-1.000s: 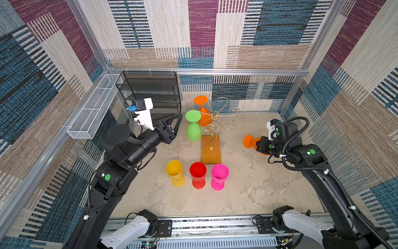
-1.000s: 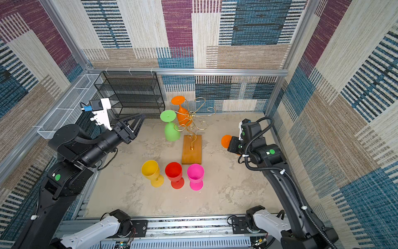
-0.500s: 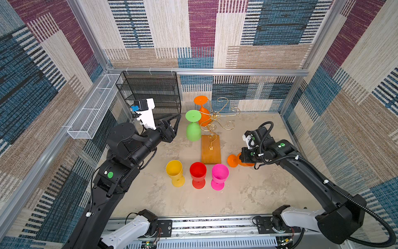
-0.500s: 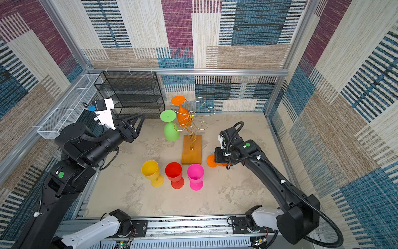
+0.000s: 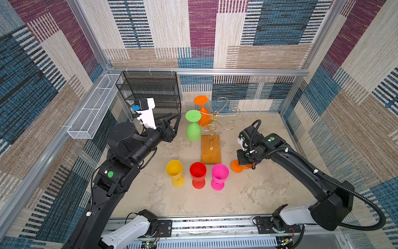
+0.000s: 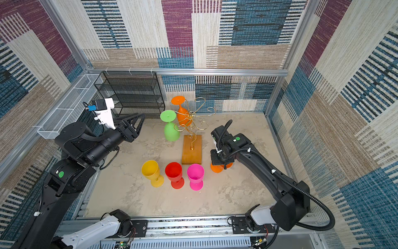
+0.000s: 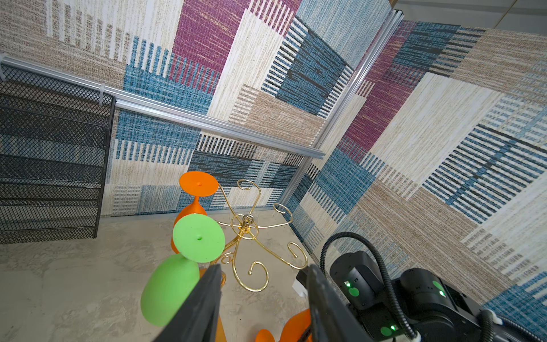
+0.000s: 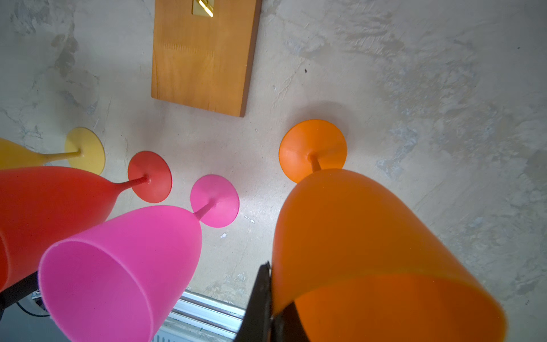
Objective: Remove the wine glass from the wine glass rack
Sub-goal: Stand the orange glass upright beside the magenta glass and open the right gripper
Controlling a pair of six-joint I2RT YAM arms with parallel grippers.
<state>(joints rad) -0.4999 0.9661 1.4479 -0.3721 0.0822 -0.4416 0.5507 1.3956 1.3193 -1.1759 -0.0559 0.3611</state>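
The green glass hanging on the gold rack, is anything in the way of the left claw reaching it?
No, nothing visible. The open left gripper points at the green glass across bare table; the wine glass rack wires and a hanging orange glass sit on its far side.

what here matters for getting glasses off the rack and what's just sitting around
In the job:
wine glass rack
hanging green wine glass
hanging orange wine glass
held orange wine glass in the right tool
open left tool

Just lying about:
yellow wine glass, red wine glass, pink wine glass (all upright, off the rack)
black mesh shelf
white wire basket
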